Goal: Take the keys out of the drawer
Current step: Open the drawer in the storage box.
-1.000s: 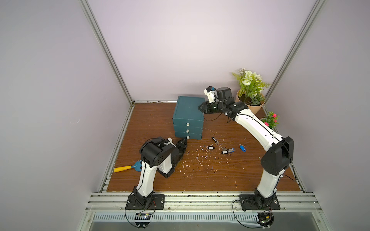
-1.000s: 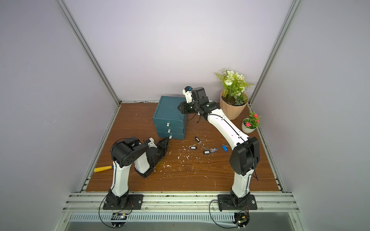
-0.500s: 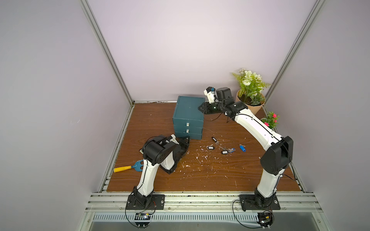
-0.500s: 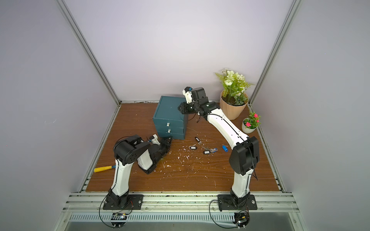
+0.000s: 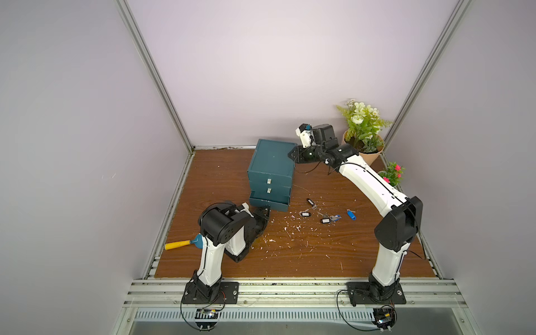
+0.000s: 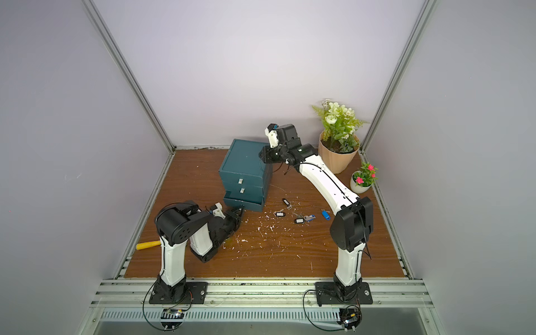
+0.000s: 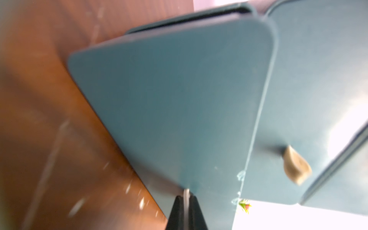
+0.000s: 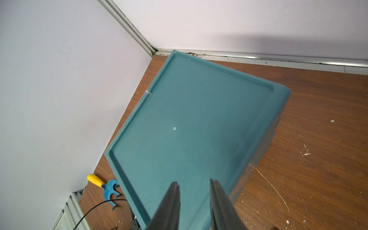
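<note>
Where the wooden table meets the rear wall, a teal three-drawer cabinet stands on the left arm's side of centre. Its upper two drawers sit flush. The bottom drawer projects slightly from the body, and the top views show part of its interior.

A large potted plant with white flowers occupies the rear corner on the right arm's side. A small pot of pink flowers stands just in front of it.

The left gripper is low at the front of the bottom drawer. In the left wrist view its fingers are fully closed on the drawer's thin pale handle.

The right gripper hovers over the cabinet top near the edge facing the right arm. Its jaws are partly apart and hold nothing.

A yellow-handled tool with a blue head lies at the table edge beside the left arm.

The keys lie loose on the table, outside the drawer, between the cabinet and the right arm. Three carry black tags and one a blue tag. White flecks are scattered around them.
</note>
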`<move>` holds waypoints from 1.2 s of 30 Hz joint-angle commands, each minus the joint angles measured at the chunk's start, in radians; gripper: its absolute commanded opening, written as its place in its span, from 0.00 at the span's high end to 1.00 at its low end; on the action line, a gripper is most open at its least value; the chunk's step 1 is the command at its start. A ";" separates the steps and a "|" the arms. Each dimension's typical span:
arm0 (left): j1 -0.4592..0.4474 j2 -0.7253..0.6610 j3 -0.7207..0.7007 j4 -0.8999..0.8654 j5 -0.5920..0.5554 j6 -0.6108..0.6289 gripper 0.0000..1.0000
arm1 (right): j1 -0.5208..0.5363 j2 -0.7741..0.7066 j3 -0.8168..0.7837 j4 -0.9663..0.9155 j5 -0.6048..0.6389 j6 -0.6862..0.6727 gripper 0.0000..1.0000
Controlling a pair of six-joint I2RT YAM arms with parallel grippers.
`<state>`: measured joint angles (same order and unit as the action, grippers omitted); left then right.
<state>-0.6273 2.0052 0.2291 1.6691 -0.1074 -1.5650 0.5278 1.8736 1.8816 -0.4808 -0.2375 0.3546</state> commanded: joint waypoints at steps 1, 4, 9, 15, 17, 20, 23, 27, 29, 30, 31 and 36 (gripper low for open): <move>-0.018 -0.026 -0.087 0.165 0.009 -0.009 1.00 | -0.004 -0.030 -0.008 0.025 0.011 -0.024 0.70; -0.020 -0.062 -0.143 0.166 0.019 -0.009 1.00 | -0.003 0.018 0.031 -0.035 0.001 -0.025 0.69; -0.020 -0.079 -0.177 0.166 0.078 -0.025 0.99 | 0.000 0.020 0.043 -0.021 0.017 -0.023 0.69; -0.021 -0.093 -0.221 0.165 0.098 -0.037 0.99 | 0.008 0.017 0.084 -0.050 0.034 -0.047 0.70; -0.020 -0.097 -0.231 0.166 0.106 -0.043 0.99 | 0.022 0.023 0.116 -0.067 0.044 -0.079 0.70; -0.020 -0.101 -0.229 0.165 0.122 -0.046 0.99 | 0.060 0.048 0.184 -0.101 0.053 -0.149 0.70; -0.020 -0.105 -0.224 0.166 0.130 -0.055 0.98 | 0.111 0.071 0.238 -0.137 0.037 -0.247 0.69; -0.018 -0.120 -0.219 0.166 0.131 -0.056 0.98 | 0.187 0.055 0.208 -0.146 -0.002 -0.369 0.67; -0.014 -0.123 -0.215 0.165 0.132 -0.054 0.98 | 0.209 0.038 0.157 -0.136 -0.043 -0.396 0.71; -0.010 -0.124 -0.212 0.165 0.137 -0.050 0.98 | 0.221 0.029 0.125 -0.136 -0.072 -0.417 0.75; -0.005 -0.123 -0.208 0.165 0.144 -0.045 0.98 | 0.239 0.022 0.098 -0.141 -0.088 -0.433 0.79; 0.031 -0.114 -0.191 0.166 0.186 -0.037 0.99 | 0.325 -0.037 -0.052 -0.101 -0.057 -0.490 0.83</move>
<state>-0.6147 1.8725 0.0402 1.6699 0.0166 -1.6188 0.8265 1.9305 1.8736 -0.5987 -0.2928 -0.0635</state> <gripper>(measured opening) 0.070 0.173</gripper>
